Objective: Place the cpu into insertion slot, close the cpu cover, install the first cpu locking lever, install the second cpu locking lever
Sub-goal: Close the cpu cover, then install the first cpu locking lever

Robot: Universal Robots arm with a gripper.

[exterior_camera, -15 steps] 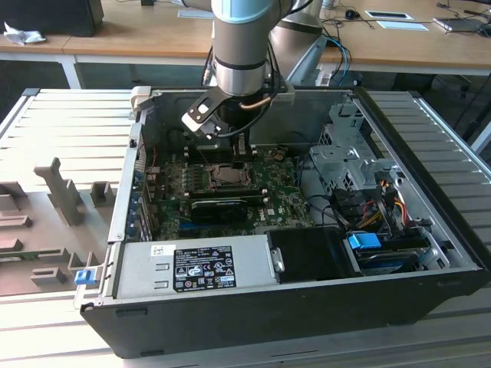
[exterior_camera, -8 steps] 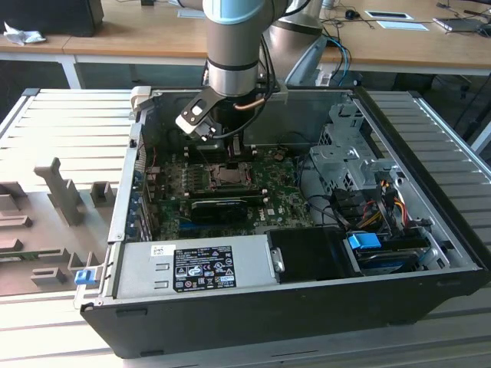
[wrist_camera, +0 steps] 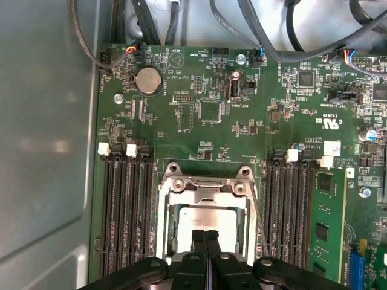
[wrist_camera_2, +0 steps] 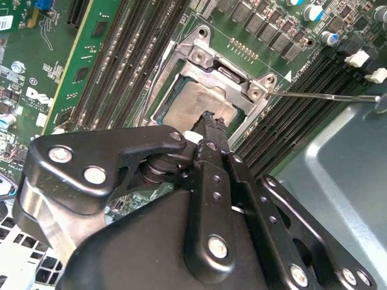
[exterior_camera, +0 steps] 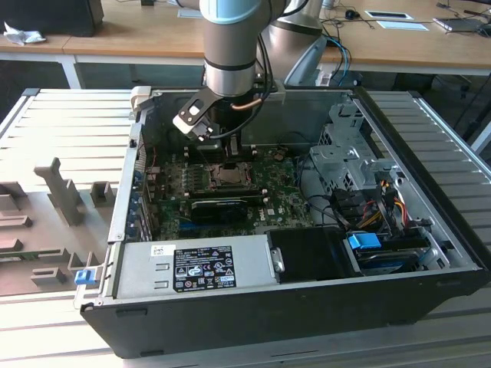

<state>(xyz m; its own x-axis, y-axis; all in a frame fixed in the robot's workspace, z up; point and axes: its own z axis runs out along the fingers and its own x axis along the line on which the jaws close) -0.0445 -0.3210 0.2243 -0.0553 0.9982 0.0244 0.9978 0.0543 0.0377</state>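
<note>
First wrist view | cpu (wrist_camera: 208, 216) flat under cpu cover (wrist_camera: 205, 186) | gripper shut empty above

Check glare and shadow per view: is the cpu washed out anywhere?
Second wrist view: a pale sheen on the cpu, outline readable, the shut gripper masking one edge. First wrist view: a soft bright patch on the grey case wall, off the board; cpu not washed out. Exterior view: the insertion slot sits dim beneath the arm, desks behind brighter.
</note>
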